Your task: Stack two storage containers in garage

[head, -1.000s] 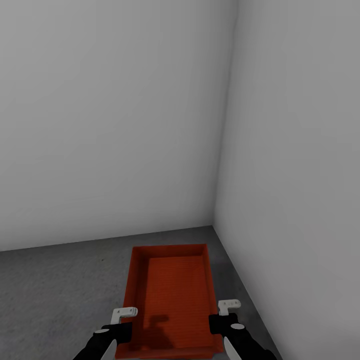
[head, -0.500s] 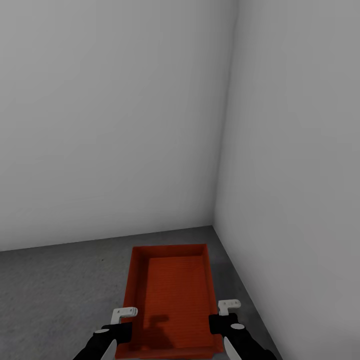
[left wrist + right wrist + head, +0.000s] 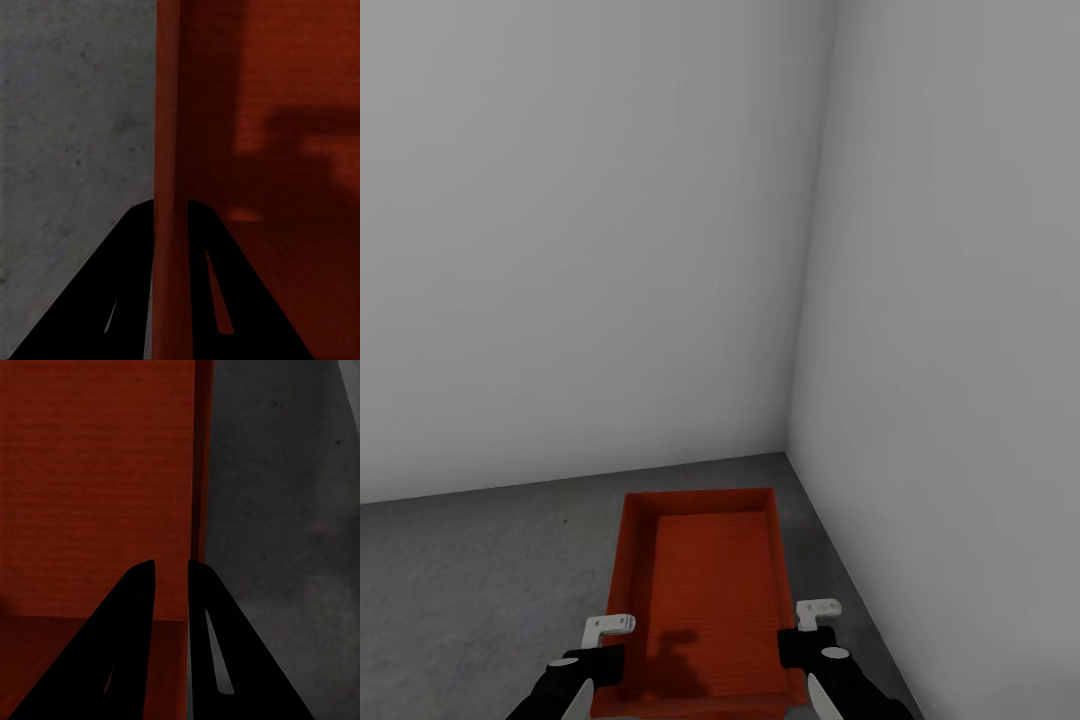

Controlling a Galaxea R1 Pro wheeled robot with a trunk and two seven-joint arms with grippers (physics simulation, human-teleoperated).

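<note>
One orange-red storage container (image 3: 705, 590) sits low over the dark grey concrete floor (image 3: 480, 580) in a corner of the garage; whether it touches the floor cannot be told. My left gripper (image 3: 605, 662) clamps its left long wall near the near end, and my right gripper (image 3: 800, 650) clamps the right wall opposite. In the left wrist view the two black fingers straddle the container wall (image 3: 169, 112), with the left gripper (image 3: 169, 206) shut on it. The right wrist view has the right gripper (image 3: 171, 564) shut at the container's rim (image 3: 196, 472).
A plain grey-white back wall (image 3: 580, 250) and a right-hand wall (image 3: 960, 300) meet just beyond the container's far end. The right wall runs close beside the container. Bare concrete spreads to the left.
</note>
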